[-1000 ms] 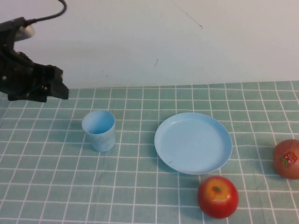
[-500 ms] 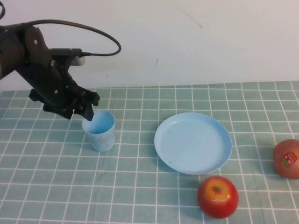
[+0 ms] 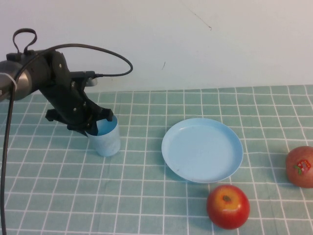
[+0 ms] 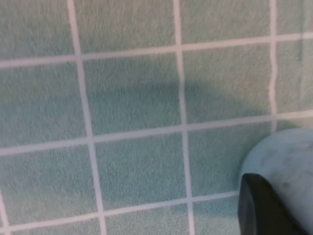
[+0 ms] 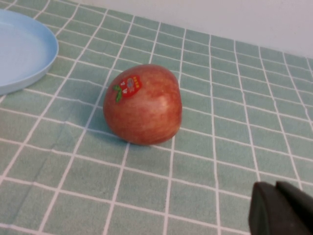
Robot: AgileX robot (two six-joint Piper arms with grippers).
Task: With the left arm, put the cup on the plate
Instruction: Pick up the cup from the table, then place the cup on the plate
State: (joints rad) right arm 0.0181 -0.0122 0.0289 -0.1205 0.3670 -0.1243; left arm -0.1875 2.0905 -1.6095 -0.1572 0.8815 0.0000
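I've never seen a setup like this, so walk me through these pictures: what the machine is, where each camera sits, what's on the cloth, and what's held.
It is a two-armed table robot. The high view looks down from the robot's side. The left gripper is at the light blue cup, at its rim; whether it grips is unclear. Beside the cup lie a blue plate, a red apple and a stickered apple on a checked tablecloth. The left wrist camera shows cloth and the cup's edge. The right wrist camera, on the parked arm, shows the right gripper near the stickered apple, holding nothing.
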